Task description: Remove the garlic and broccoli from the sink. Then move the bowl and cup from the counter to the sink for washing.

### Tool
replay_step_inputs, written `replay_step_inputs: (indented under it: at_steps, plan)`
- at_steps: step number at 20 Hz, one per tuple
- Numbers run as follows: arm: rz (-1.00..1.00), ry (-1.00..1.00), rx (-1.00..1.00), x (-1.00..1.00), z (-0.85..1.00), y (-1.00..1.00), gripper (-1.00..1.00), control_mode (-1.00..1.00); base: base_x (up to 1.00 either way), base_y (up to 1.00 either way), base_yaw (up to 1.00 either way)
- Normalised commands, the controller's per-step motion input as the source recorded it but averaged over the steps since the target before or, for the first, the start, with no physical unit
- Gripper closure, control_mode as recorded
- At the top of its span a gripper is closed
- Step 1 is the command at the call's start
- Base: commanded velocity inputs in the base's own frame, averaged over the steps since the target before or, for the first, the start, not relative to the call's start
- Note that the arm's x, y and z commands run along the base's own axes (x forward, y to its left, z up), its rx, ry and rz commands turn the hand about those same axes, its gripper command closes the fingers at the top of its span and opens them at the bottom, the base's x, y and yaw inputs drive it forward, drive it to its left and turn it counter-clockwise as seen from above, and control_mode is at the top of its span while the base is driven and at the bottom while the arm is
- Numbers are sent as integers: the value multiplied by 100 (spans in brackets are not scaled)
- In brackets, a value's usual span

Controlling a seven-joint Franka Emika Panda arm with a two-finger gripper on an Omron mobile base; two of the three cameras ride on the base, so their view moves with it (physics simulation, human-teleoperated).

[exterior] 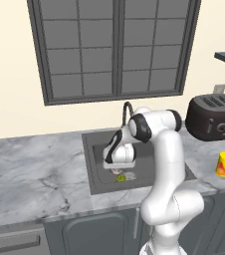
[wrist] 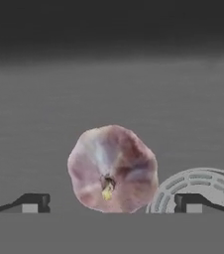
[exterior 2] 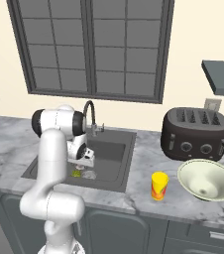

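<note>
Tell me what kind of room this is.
A rendered home kitchen, by the look: a marble counter with a recessed sink and gooseneck tap, a black toaster and a window above.

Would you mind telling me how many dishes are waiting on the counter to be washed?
2: the yellow cup near the counter's front edge right of the sink, and the bowl just right of it, before the toaster.
</note>
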Motion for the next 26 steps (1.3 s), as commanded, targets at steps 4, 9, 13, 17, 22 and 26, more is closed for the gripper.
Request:
replay_step_inputs:
  at_steps: [4,9,13,17,22,26]
  plan:
    - [0,0,-7,17,-12,0,-100,-100,0,0,0]
    - [0,0,-6,17,-11,0,-100,-100,0,0,0]
    - [0,1,-2,6,-10,0,-100,-100,0,0,0]
    - [0,10,-1,-2,-9,0,100,-100,0,0,0]
    - [0,8,0,0,-3,0,100,-100,0,0,0]
    - [0,1,0,0,0,0,100,-100,0,0,0]
